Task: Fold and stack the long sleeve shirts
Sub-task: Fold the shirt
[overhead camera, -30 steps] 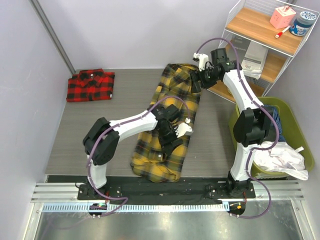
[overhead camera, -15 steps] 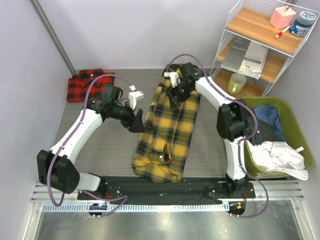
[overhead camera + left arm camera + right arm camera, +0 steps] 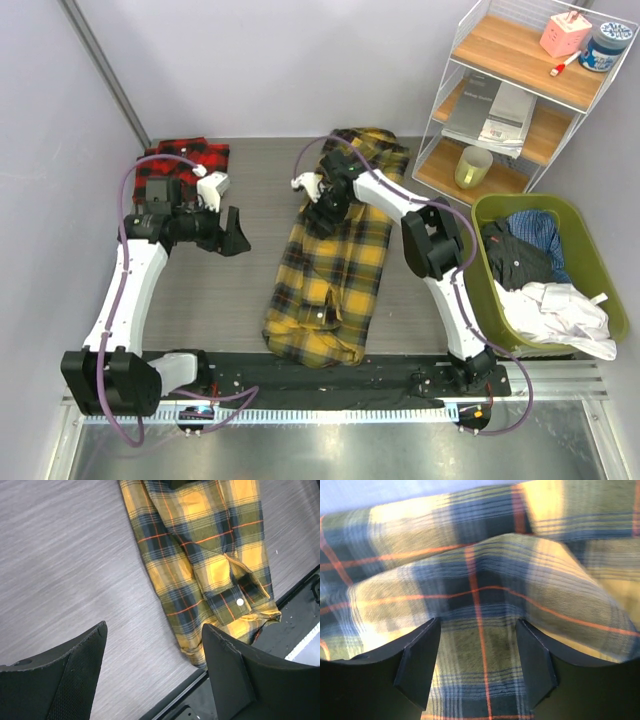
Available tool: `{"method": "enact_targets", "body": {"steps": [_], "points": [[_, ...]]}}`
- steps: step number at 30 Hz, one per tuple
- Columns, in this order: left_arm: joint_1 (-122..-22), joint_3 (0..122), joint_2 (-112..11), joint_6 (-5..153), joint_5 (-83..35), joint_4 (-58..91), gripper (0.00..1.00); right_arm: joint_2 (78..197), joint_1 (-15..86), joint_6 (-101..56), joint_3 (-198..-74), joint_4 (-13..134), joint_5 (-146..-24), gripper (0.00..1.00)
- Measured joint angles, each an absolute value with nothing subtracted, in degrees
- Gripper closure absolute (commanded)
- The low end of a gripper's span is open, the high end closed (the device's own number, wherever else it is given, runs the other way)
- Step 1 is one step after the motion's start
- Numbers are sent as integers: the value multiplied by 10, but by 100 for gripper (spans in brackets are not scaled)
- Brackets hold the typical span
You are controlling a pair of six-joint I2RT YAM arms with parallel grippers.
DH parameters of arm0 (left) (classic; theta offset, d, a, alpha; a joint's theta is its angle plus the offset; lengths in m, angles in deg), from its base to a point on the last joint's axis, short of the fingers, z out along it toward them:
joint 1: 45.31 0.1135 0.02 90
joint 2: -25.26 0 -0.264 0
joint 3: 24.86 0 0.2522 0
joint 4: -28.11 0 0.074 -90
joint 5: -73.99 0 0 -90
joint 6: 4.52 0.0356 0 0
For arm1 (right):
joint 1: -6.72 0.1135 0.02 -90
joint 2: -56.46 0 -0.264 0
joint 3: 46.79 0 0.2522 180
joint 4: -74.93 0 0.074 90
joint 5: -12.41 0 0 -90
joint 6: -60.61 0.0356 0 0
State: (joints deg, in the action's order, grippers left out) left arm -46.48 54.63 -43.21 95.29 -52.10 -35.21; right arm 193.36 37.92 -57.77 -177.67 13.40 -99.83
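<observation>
Yellow-and-black shirt [image 3: 335,270] stretching lengthwise down the worktop [image 3: 200,290], right claw [image 3: 479,621] on it
Right claw is hanging close over the shirt's far half, jaws standing apart above a ridge of plaid; left claw [image 3: 154,626] is hovering wide open and empty over bare worktop, near the folded red-and-black shirt [image 3: 185,152] sitting at the far left corner

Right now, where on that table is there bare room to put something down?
Bare grey tabletop lies between the yellow-and-black plaid shirt and the folded red-and-black plaid shirt. Crowded: the right side, with the right arm and the green plastic basket.
</observation>
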Motion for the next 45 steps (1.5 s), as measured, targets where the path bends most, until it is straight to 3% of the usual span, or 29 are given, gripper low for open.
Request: {"method": "enact_targets", "body": {"steps": [9,14,18,25,32,37,45], "points": [[-464,480,-397,913,-531,-339,23,1822,501,-744,-1594,108,-1026,33],[-464,447,-400,882,-541,-296,26,1784,526,-764,-1550,57,-1060,29],[-483,437,-444,844,-545,-236,31,1741,453,-724,-1548,45,-1097,30],[-615,453,-606,781,-526,-130,49,1660,263,-604,-1508,74,-1111,50],[-672,500,-750,733,-518,-69,69,1691,260,-516,-1448,97,-1100,60],[-651,530,-824,710,-506,-52,73,1761,268,-485,-1475,134,-1071,64],[-583,613,-900,688,-527,-61,74,1867,259,-458,-1646,129,-1059,65]]}}
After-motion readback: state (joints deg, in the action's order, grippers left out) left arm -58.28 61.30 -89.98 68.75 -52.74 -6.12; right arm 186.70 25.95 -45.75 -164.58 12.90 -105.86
